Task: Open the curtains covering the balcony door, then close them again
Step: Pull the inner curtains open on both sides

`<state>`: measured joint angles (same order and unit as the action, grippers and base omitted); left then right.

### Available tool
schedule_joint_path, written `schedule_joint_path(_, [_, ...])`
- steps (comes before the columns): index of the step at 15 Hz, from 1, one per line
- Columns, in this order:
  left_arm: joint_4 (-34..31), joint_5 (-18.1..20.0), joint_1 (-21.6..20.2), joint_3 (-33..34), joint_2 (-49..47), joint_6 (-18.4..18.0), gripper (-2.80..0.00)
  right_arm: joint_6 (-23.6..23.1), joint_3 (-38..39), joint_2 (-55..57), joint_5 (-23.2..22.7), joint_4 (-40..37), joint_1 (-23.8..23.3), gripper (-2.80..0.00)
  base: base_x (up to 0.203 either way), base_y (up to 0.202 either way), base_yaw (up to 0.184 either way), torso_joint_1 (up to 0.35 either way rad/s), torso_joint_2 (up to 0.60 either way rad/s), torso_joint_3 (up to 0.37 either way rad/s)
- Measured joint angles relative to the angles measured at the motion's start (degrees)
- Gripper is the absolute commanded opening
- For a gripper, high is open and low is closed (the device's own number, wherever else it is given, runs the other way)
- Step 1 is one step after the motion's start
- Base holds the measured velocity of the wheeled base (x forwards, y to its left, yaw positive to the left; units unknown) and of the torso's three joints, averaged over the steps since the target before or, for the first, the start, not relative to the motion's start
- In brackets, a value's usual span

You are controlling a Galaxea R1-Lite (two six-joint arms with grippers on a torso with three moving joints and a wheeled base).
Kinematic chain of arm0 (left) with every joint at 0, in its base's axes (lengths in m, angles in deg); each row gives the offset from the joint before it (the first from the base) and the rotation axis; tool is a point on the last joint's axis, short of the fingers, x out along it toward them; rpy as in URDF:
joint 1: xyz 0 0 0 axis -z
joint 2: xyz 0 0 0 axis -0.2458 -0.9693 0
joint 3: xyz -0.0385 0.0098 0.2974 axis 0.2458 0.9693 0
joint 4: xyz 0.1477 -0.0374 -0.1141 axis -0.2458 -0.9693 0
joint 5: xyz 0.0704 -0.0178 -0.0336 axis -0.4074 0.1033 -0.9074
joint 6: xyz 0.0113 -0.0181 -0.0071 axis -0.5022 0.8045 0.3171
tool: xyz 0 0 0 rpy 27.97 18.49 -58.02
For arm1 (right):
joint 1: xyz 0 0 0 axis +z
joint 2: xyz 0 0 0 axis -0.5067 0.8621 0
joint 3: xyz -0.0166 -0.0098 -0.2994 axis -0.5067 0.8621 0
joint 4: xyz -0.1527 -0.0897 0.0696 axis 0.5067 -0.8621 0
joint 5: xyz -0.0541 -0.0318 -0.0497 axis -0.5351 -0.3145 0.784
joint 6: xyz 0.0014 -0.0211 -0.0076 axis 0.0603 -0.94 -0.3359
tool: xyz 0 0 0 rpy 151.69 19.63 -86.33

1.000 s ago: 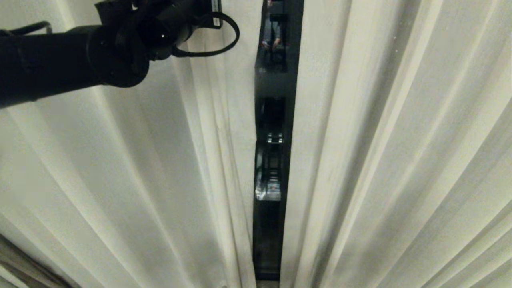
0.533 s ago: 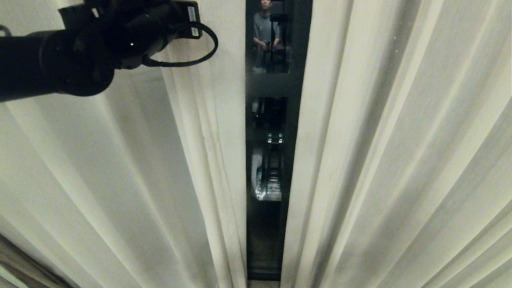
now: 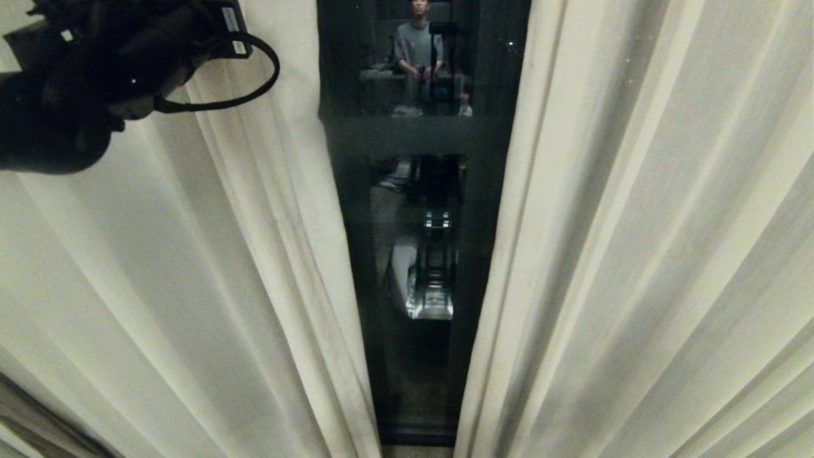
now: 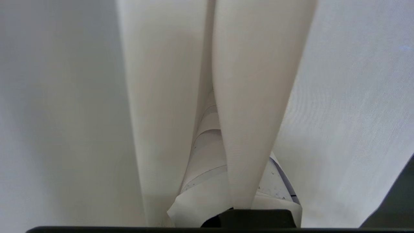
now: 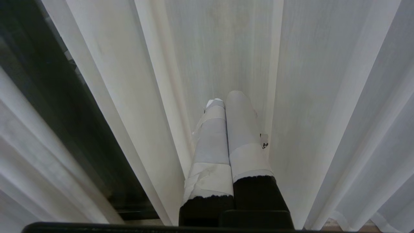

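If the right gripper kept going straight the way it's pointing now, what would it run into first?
Most likely the right curtain. The right gripper is shut, its taped fingers pointing into the pleated fabric just ahead. The balcony door lies off to one side, out of its line. How near the cloth is remains unclear.

We see the curtains hanging in two panels, the left panel [image 3: 210,286] and the right panel [image 3: 636,254], parted by a gap in the middle. Behind them, in that gap, stands the balcony door [image 3: 420,210], whose glass carries the reflection of a person [image 3: 416,51] at the far top. Our left arm [image 3: 95,57] sits at the far left, in front of the left panel, its gripper [image 4: 226,155] among that panel's folds. Our right gripper [image 5: 228,136] lies against the right panel.
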<state>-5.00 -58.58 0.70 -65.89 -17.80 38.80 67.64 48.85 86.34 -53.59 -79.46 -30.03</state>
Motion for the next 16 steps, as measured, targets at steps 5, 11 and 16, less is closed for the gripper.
schedule_joint_path(5, [0.7, 0.5, -7.3, 3.6, 2.0, 0.0, -2.80, 0.0, 0.0, 0.0, 0.0, 0.0, 0.0, -2.80, 0.000, 0.000, 0.000, 0.000, 0.00, 0.000])
schedule_joint_path(11, [0.5, 3.5, -10.8, 4.1, 2.7, 2.3, -2.80, 0.0, 0.0, 0.0, 0.0, 0.0, 0.0, -2.80, 0.000, 0.000, 0.000, 0.000, 0.00, 0.000])
schedule_joint_path(16, [0.7, 3.7, -11.0, 6.1, 3.8, 2.3, -2.80, 0.0, 0.0, 0.0, 0.0, 0.0, 0.0, -2.80, 0.000, 0.000, 0.000, 0.000, 0.00, 0.000])
